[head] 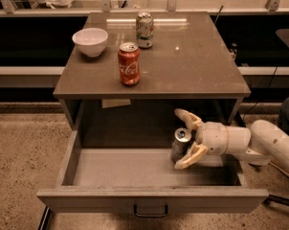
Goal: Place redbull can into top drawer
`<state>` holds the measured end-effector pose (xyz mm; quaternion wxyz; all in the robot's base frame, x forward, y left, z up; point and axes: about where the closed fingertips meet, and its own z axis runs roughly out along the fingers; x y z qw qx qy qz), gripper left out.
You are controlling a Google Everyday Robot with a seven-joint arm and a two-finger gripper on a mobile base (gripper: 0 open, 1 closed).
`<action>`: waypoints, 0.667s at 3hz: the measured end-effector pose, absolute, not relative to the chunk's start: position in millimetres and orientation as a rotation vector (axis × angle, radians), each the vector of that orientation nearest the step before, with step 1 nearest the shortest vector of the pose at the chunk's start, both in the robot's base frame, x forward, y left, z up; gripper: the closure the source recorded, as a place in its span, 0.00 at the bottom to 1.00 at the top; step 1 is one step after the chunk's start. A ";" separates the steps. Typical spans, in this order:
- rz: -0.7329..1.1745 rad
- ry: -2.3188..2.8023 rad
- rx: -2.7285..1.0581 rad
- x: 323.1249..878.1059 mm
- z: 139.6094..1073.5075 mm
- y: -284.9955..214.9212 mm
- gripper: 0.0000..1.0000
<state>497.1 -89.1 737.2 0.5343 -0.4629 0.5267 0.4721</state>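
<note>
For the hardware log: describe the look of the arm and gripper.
The gripper, at the right of the top drawer, has two tapered cream-yellow fingers on a rounded white wrist. The arm is a smooth white shell in rounded segments.
</note>
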 end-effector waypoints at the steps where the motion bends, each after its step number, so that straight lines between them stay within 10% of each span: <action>1: 1.124 1.255 -1.103 497.1 737.2 -89.3 0.00; 2: 1.078 1.293 -1.113 493.3 739.0 -102.9 0.00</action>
